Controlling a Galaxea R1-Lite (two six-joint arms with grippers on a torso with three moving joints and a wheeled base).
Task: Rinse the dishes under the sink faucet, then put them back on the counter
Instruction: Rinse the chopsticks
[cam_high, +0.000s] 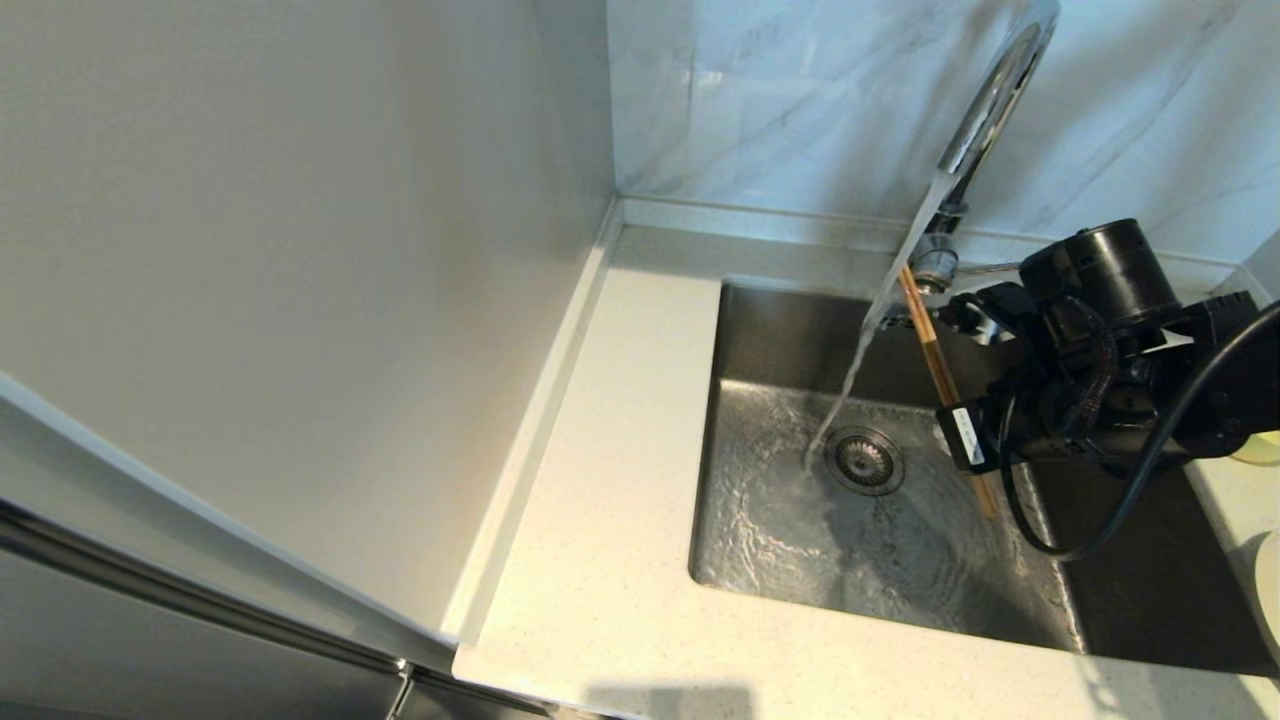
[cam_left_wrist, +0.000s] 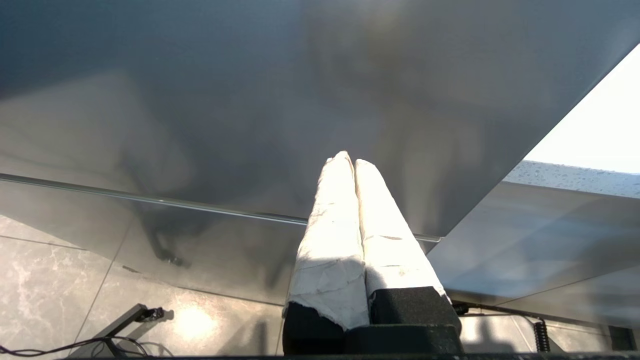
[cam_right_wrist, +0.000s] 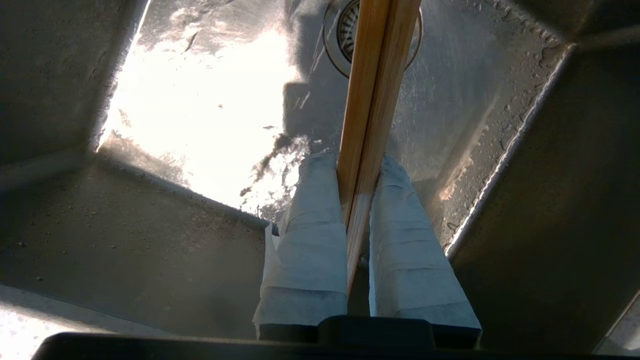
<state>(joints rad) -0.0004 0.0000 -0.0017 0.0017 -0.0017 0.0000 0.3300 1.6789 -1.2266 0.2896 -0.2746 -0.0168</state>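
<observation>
My right gripper (cam_right_wrist: 357, 162) is shut on the pair of brown wooden chopsticks (cam_high: 935, 360) and holds them over the steel sink (cam_high: 760, 330), slanting from the tap's base down toward the basin floor. Water streams from the chrome gooseneck faucet (cam_high: 990, 100) past the upper end of the chopsticks and lands beside the drain strainer (cam_high: 866, 460). In the right wrist view the chopsticks (cam_right_wrist: 380, 75) run on over the strainer (cam_right_wrist: 345, 30). A sliver of the pale yellow bowl (cam_high: 1262, 450) and of the cream plate (cam_high: 1270, 590) shows at the right edge. My left gripper (cam_left_wrist: 349, 160) is shut and empty, raised beside a grey panel.
The speckled counter (cam_high: 620, 450) runs along the sink's left and front. A tall white side panel (cam_high: 300, 250) stands on the left, and the marble wall (cam_high: 780, 100) rises behind. The faucet's thin lever (cam_high: 990, 268) sticks out at its base. The sink floor is wet.
</observation>
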